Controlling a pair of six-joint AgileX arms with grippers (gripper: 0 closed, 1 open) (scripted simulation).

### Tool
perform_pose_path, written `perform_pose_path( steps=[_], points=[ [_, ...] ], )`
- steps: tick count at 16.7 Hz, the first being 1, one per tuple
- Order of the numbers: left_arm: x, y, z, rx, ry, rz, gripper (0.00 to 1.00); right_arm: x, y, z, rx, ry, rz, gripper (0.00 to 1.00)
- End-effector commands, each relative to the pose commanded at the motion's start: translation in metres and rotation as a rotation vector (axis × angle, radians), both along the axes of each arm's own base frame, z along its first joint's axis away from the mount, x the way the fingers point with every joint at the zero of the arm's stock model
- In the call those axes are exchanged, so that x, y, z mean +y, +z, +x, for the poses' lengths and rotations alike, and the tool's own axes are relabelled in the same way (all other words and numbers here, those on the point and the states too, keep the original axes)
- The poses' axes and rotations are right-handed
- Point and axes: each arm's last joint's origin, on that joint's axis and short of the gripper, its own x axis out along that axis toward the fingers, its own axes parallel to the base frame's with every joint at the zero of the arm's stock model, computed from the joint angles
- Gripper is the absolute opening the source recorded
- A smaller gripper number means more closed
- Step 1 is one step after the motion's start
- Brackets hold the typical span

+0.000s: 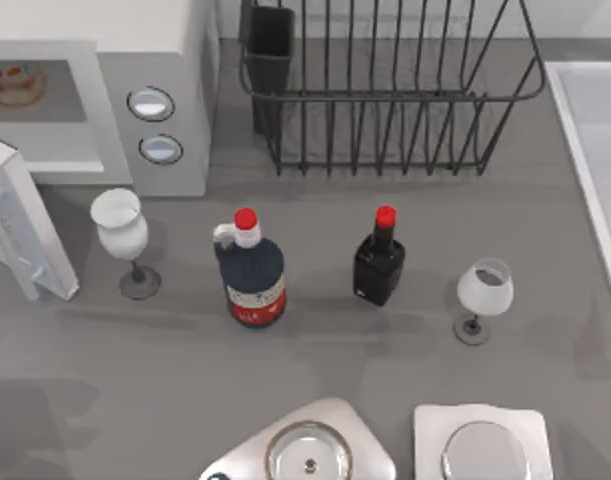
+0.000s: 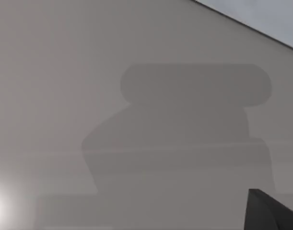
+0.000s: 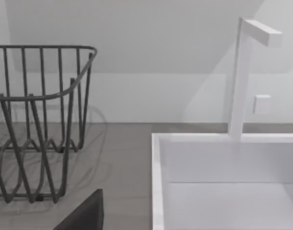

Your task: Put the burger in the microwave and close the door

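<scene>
The burger (image 1: pixel 15 82) sits inside the microwave (image 1: pixel 135 60) at the table's back left, in the open cavity. The door (image 1: pixel 20 235) stands swung open toward the front, left of the cavity, with its white bar handle facing outward. Nothing holds the door or the burger. A dark edge of my left gripper (image 2: pixel 271 213) shows against a pale flat surface with a broad shadow on it. A dark edge of my right gripper (image 3: pixel 84 215) shows in front of the dish rack (image 3: pixel 36 124) and the sink (image 3: pixel 223 187).
A wine glass (image 1: pixel 122 232) stands just in front of the microwave, close to the open door. A round dark bottle (image 1: pixel 251 272), a square black bottle (image 1: pixel 379 260) and a second wine glass (image 1: pixel 482 294) line the middle. The dish rack (image 1: pixel 385 90) is behind them, the sink (image 1: pixel 595 150) at right.
</scene>
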Motion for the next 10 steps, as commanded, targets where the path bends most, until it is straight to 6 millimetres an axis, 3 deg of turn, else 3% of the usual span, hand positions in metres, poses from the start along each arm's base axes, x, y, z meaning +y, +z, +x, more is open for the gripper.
perform_pose_path(
  steps=[4, 10],
  points=[
    [-0.007, -0.001, 0.002, 0.010, 0.003, -0.006, 0.00, 0.000, 0.000, 0.000, 0.000, 0.000, 0.000, 1.00],
    [-0.067, -0.001, 0.006, 0.027, -0.017, -0.002, 0.00, 0.000, 0.000, 0.000, 0.000, 0.000, 0.000, 1.00]
  ],
)
